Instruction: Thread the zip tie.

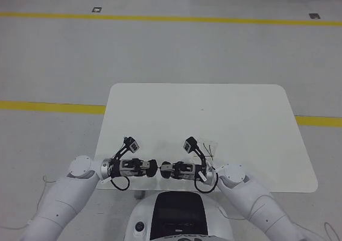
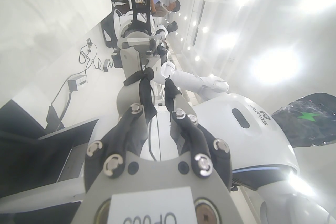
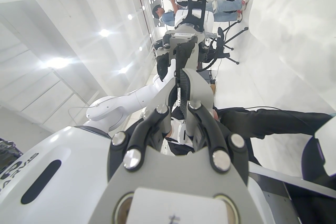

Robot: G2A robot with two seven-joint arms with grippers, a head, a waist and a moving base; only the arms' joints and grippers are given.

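The left gripper (image 1: 151, 168) and right gripper (image 1: 165, 168) hang tip to tip over the near edge of the tabletop (image 1: 249, 120). Both jaws are slightly parted and empty. Just beyond the right gripper, the zip ties (image 1: 207, 148) lie in a clear bag (image 1: 215, 144), long axis roughly away from the robot; the right arm is judged nearer.

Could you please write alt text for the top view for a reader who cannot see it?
The robot's left gripper and right gripper face each other, nearly touching, over the near edge of a white table. A clear plastic sheet with thin black strips lies just beyond the right gripper.
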